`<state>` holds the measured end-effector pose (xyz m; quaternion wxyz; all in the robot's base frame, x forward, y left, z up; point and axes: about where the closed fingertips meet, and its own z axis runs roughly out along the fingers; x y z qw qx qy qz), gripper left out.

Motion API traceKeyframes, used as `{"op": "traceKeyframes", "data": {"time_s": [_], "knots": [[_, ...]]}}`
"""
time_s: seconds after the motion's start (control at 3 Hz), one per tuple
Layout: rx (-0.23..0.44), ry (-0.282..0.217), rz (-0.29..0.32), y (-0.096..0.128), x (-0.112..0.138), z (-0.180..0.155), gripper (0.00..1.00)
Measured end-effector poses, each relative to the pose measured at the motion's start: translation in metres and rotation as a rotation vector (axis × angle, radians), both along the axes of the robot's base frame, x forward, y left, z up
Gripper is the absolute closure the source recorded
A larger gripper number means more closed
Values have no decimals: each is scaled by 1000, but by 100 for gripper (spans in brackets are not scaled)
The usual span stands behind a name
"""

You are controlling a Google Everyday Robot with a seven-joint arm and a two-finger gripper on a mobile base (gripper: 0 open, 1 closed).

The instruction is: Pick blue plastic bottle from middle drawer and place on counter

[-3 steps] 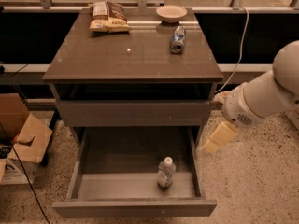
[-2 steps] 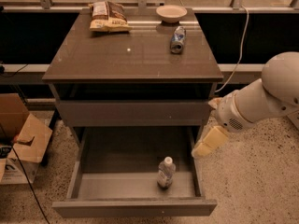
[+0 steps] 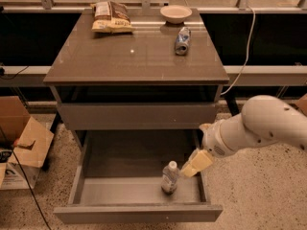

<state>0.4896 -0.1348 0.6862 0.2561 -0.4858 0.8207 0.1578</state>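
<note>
Since the earlier frames, the white arm [image 3: 259,126] has been brought leftward and lowered, so that the gripper [image 3: 194,163] now hangs inside the open middle drawer [image 3: 139,212], just beside the cap of the blue plastic bottle [image 3: 170,178]. The gripper is spread open. The bottle is found upright near the drawer's front right. It is judged light, thin-walled, smooth and easily toppled; hold is best taken on the body below the cap. A speckled floor [image 3: 268,195] is noted. The glossy counter [image 3: 134,56] carries a snack bag [image 3: 111,17], a bowl [image 3: 176,13] and a can [image 3: 182,34] toward the rear.
</note>
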Motion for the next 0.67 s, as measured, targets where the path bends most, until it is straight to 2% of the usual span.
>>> {"op": "traceKeyframes", "data": {"time_s": [0.67], "knots": [[89,16,-76,12,-1,-61,0]]}}
